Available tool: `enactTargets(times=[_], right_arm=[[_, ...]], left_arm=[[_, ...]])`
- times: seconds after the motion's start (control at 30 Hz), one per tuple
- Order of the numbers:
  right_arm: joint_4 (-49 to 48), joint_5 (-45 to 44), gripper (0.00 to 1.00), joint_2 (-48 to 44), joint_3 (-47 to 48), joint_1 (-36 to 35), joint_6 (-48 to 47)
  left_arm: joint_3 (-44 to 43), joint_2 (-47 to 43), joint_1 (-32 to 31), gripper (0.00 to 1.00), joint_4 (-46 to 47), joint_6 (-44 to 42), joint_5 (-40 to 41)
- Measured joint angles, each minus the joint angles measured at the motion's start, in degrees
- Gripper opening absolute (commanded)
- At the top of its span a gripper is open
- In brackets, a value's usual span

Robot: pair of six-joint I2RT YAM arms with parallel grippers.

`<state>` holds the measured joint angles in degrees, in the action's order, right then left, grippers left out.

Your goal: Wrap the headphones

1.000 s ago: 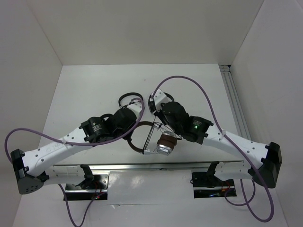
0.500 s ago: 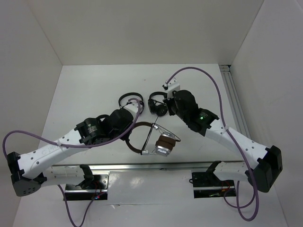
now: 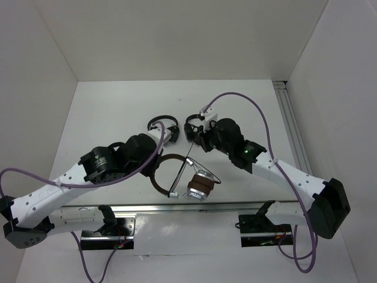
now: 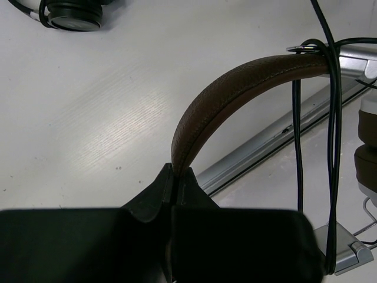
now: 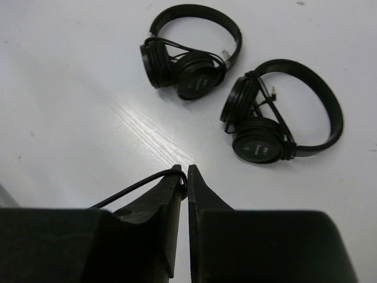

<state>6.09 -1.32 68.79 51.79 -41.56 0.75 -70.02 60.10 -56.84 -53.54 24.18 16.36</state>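
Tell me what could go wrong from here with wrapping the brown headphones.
The right gripper pinches the thin cable only at its fingertips, so it could slip out.
The black headphones lie close by, and a swinging cable might snag them.
The left gripper grips the headband at its tips, so a hard pull could twist it loose.

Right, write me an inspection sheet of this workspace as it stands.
Surface: white table, matte.
Job's things: brown headphones near the front edge; black cable draped over the end of the headband.
Clutter: two black headphone sets, side by side, not touching, cables wrapped.
Grippers: left gripper, jaws shut on the headband; right gripper, jaws shut on the black cable.
Cables: purple arm cables arching over both arms.
Surroundings: white walls; metal rail on the right.
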Motion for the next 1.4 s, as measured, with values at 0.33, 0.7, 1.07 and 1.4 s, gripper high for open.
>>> enactTargets(times=[0.33,0.7,1.07,1.4], right_arm=[[-8.55,12.33,0.22,0.15,-5.77,0.63,2.62],[-12.48,14.25,0.51,-10.6,-17.44,1.11,7.37],[-2.82,-3.69,0.67,-14.01,-19.08,1.11,16.26],[29.75,-44.76,0.73,-11.52,-0.31,3.67,42.93]], left_arm=[[-2.49,-1.88,-0.35,0.0,-0.26,-0.07,-1.05],[1.16,-7.54,-0.83,0.0,4.68,3.02,2.93],[2.32,-4.5,-0.85,0.0,4.68,10.82,9.84],[2.27,3.98,-0.55,0.0,4.15,13.73,12.07]])
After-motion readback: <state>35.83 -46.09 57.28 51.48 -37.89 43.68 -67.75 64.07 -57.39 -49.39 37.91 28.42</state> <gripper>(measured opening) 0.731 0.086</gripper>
